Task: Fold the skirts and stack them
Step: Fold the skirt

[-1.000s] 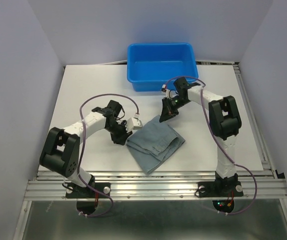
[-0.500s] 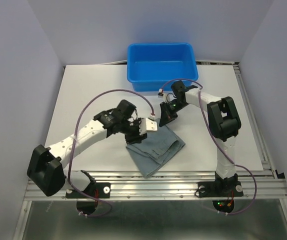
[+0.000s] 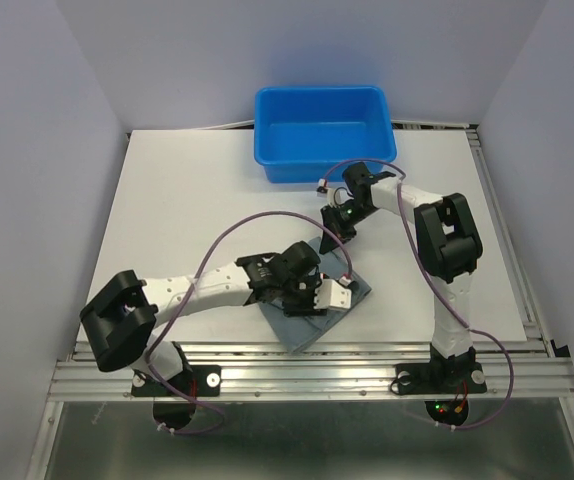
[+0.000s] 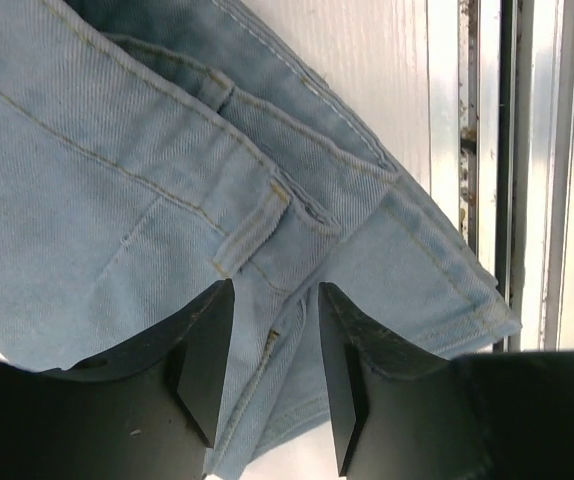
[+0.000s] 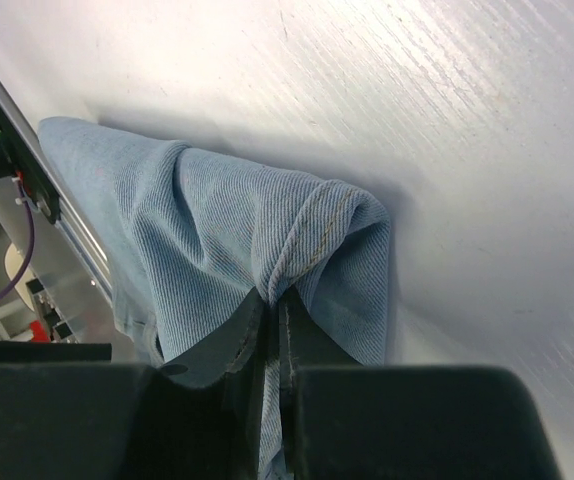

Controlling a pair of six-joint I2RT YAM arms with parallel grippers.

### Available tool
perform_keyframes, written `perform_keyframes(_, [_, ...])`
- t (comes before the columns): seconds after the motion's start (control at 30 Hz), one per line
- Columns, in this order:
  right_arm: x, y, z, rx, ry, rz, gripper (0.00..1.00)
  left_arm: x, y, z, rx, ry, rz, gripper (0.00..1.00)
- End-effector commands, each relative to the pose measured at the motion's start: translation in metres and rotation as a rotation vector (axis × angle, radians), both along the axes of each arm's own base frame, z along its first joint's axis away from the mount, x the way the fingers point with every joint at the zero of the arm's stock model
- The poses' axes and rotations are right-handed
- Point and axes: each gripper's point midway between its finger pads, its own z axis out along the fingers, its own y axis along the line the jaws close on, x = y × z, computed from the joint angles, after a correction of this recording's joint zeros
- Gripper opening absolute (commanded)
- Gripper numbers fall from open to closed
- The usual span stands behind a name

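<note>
The right gripper (image 5: 272, 305) is pinching the limp skirt (image 5: 207, 230) by the far tip. The left gripper (image 4: 267, 390) is gaping above its waistband (image 4: 302, 165), probably the firmest hold.

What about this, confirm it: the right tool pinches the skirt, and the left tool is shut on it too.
Wrong about the left tool: the left wrist view shows it open, jaws apart over the skirt. The right tool does pinch the skirt.

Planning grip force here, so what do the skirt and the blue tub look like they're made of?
Skirt: likely light-wash denim, matte, judging by the diagonal twill ribs and tan topstitched seams. Blue tub: probably moulded plastic, with smooth, even colour, rounded corners and a rigid rim.
</note>
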Motion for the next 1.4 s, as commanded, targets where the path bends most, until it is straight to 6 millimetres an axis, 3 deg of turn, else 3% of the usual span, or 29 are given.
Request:
perform_keyframes(0.0, [-0.002,-0.003,0.0,-0.021,-0.032,0.015,0.01,0.001,-0.019,0.004,-0.045,-0.044,-0.006,0.5])
perform_keyframes(0.4, [-0.004,-0.004,-0.004,-0.026,-0.03,0.018,0.01,-0.01,-0.021,-0.03,0.053,-0.005,-0.089,0.48])
perform_keyframes(0.43, [-0.004,-0.004,-0.004,-0.025,-0.028,0.016,0.01,-0.009,-0.022,-0.03,0.053,-0.005,-0.085,0.42])
perform_keyframes(0.53, [-0.004,-0.004,-0.004,-0.023,-0.03,0.014,0.01,-0.008,-0.024,-0.022,0.035,-0.01,-0.075,0.12])
perform_keyframes(0.63, [-0.004,-0.005,-0.007,-0.031,-0.023,0.005,0.01,-0.014,-0.025,-0.006,0.01,0.008,-0.083,0.0])
perform_keyframes(0.77, [-0.006,-0.005,-0.013,-0.034,-0.016,-0.009,0.01,-0.028,-0.02,0.024,-0.012,0.044,-0.116,0.0])
perform_keyframes(0.9, [-0.006,-0.006,-0.017,-0.042,-0.014,-0.021,0.01,-0.047,-0.014,0.034,-0.007,0.095,-0.168,0.0])
perform_keyframes(1.0, [-0.006,-0.006,-0.02,-0.047,-0.011,-0.026,0.01,-0.064,-0.008,0.021,0.031,0.138,-0.228,0.0])
perform_keyframes(1.17, [0.0,-0.009,-0.022,-0.068,-0.037,-0.023,0.01,-0.094,0.003,-0.027,0.141,0.217,-0.324,0.0])
perform_keyframes(1.3, [0.004,-0.014,-0.023,-0.078,-0.056,-0.014,0.01,-0.096,0.009,-0.059,0.216,0.234,-0.327,0.0])
perform_keyframes(1.37, [0.003,-0.015,-0.024,-0.084,-0.06,-0.004,0.01,-0.094,0.009,-0.065,0.221,0.224,-0.319,0.0])
